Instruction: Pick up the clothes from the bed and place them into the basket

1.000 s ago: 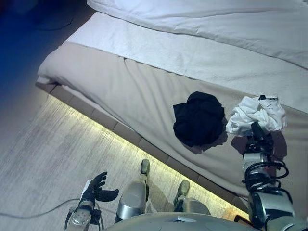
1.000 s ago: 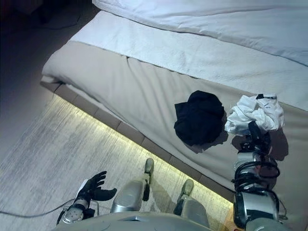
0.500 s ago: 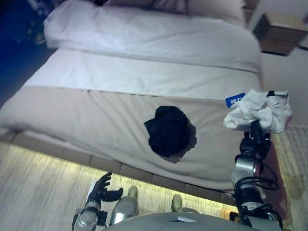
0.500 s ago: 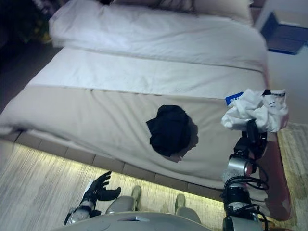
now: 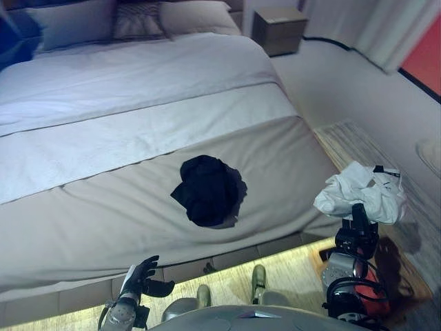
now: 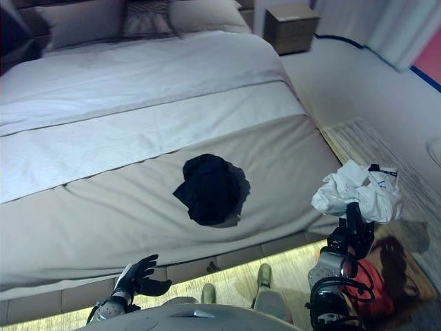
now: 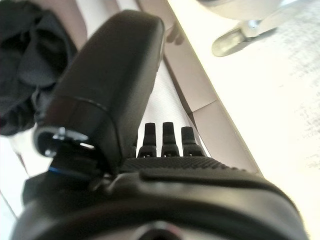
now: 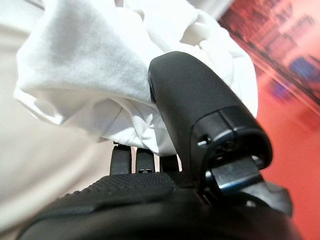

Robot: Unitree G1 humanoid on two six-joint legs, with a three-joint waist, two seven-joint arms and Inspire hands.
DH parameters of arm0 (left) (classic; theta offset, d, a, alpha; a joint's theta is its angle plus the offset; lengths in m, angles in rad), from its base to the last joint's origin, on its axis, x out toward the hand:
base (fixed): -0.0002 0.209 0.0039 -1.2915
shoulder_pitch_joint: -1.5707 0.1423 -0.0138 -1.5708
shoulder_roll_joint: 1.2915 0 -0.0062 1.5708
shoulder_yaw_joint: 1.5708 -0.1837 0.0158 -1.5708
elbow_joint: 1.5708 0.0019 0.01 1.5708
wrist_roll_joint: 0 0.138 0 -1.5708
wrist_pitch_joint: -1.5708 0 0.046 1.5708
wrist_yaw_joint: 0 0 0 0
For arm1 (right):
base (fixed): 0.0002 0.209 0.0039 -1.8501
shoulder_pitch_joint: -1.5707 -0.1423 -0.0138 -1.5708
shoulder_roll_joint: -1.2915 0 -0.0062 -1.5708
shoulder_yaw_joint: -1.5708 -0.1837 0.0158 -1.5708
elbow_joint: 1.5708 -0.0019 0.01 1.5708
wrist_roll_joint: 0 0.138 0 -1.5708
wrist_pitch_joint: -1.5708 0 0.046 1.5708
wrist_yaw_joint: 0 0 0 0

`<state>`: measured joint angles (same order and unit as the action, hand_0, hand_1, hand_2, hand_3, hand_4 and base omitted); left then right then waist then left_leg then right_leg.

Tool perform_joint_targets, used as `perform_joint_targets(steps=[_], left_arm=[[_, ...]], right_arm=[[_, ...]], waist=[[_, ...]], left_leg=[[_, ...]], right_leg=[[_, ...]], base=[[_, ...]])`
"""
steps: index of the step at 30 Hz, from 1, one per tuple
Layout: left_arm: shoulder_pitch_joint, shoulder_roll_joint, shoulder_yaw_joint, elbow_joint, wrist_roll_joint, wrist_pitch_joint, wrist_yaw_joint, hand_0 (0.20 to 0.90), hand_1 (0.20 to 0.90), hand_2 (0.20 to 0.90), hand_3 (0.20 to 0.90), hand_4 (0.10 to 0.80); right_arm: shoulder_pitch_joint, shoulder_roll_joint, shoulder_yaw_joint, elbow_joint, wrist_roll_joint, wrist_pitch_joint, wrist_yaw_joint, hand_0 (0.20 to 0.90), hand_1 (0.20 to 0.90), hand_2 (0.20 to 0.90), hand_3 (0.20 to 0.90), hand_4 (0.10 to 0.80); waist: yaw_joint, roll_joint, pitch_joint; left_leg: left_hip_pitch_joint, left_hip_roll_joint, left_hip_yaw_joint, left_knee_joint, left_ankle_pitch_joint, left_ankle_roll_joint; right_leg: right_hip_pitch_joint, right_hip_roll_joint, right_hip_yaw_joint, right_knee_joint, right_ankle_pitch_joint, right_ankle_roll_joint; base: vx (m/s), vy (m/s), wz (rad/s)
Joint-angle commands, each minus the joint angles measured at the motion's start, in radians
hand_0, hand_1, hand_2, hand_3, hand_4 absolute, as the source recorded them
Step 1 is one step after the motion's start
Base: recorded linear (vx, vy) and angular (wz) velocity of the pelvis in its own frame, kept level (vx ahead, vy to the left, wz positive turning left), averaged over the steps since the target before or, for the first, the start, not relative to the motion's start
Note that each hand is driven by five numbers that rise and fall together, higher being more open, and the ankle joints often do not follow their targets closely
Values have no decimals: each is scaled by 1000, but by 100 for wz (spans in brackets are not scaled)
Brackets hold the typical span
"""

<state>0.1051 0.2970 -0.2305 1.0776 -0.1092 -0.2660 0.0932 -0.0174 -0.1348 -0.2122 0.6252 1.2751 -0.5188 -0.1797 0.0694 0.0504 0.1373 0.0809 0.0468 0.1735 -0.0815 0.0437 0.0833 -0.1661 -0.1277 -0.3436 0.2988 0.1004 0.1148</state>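
My right hand (image 5: 358, 234) is shut on a crumpled white garment (image 5: 362, 194) and holds it in the air off the bed's right corner; in the right wrist view the thumb (image 8: 200, 105) presses into the white cloth (image 8: 80, 70). Below it a basket with red cloth in it shows behind the arm on the floor. A black garment (image 5: 207, 189) lies bunched on the beige bedspread (image 5: 103, 214) near the bed's middle, and it also shows in the left wrist view (image 7: 25, 55). My left hand (image 5: 141, 276) hangs open and empty low at the bed's foot.
The bed has a white sheet band (image 5: 138, 131) and pillows (image 5: 138, 17) at the head. A wooden nightstand (image 5: 279, 27) stands at the far right of the bed. A striped rug (image 5: 358, 141) lies on the floor to the right. A lit strip runs under the bed frame (image 5: 275, 252).
The whole view has swung to the right as the camera turned. My right hand has carried the white garment off the bed and holds it over the floor beside the bed's corner.
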Motion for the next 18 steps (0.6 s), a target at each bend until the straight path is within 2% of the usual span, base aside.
perform_joint_targets(steps=[1,2,3,4,5,6,7,8,10,12,15,18], left_arm=[[-19,33,23,20,-46,-35,30,900,900,900,900,800],[-22,26,20,24,-47,-33,28,900,900,900,900,800],[-24,25,18,25,-36,-32,24,900,900,900,900,800],[-33,25,12,27,-27,-25,27,900,900,900,900,800],[-38,27,11,24,-25,-25,27,900,900,900,900,800],[-40,26,12,21,-24,-26,27,900,900,900,900,800],[-45,21,17,15,-24,-21,33,900,900,900,900,800],[-46,19,18,13,-22,-24,32,900,900,900,900,800],[-57,12,22,-14,-14,-42,14,900,900,900,900,800],[-61,5,20,-20,-28,-39,34,900,900,900,900,800],[-52,-8,29,-20,-8,-51,35,900,900,900,900,800],[-35,-20,28,-6,-8,-72,34,900,900,900,900,800]], right_arm=[[-72,-67,12,-136,-94,-78,45,300,300,300,200,100],[-77,-59,25,-130,-119,-80,37,300,300,300,200,100],[-79,-56,29,-129,-129,-84,26,300,300,300,200,100],[-82,-38,49,-132,-152,-80,2,300,300,300,200,100],[-83,-20,70,-134,-182,-82,-22,300,300,300,200,100],[-83,-15,80,-134,-191,-82,-33,300,300,300,200,100],[-78,-6,99,-132,-192,-71,-54,300,300,300,200,100],[-76,-4,103,-132,-193,-64,-65,300,300,300,200,100],[-55,-12,137,-119,-218,-30,-77,300,300,300,200,100],[-45,-24,143,-95,-221,-10,-80,300,300,300,200,100],[-40,-53,139,-34,-220,13,-106,300,300,300,200,100],[-64,-88,141,29,-224,36,-114,300,300,300,200,100]], waist=[[82,-14,-50],[102,-21,-56],[113,-22,-53],[140,-39,-55],[159,-56,-57],[160,-61,-57],[154,-72,-58],[152,-75,-59],[130,-94,-55],[115,-101,-53],[101,-115,-36],[136,-106,-15]], left_leg=[[-57,-90,-70,9,-70,-24],[-56,-88,-59,4,-85,-26],[-67,-86,-35,11,-70,-23],[-77,-78,1,15,-66,-31],[-81,-63,34,20,-54,-52],[-83,-55,45,20,-48,-59],[-93,-34,71,22,-33,-76],[-97,-27,79,24,-29,-81],[-116,12,112,40,-12,-105],[-112,25,120,47,-10,-117],[-127,46,94,127,-28,-140],[-162,2,-73,147,-21,-151]], right_leg=[[151,-121,-86,17,-45,17],[191,-143,-110,19,-68,35],[200,-150,-137,9,-53,24],[247,-154,-179,-33,-65,33],[302,-119,-202,-159,-90,27],[316,-99,-198,-204,-102,27],[329,-61,-171,-264,-113,26],[329,-53,-161,-274,-113,26],[322,-19,-128,-338,-101,12],[316,-9,-119,-359,-88,3],[299,-5,-98,-369,-69,-16],[306,4,-31,-375,-61,-22]], base=[[-156,-67,-106],[-203,-83,-111],[-217,-185,-112],[-286,-308,-120],[-232,-363,-131],[-203,-350,-119],[-138,-206,-94],[-188,-243,-94],[-211,-246,-116],[-117,-149,-101],[-66,-102,-40],[-17,-13,-33]])
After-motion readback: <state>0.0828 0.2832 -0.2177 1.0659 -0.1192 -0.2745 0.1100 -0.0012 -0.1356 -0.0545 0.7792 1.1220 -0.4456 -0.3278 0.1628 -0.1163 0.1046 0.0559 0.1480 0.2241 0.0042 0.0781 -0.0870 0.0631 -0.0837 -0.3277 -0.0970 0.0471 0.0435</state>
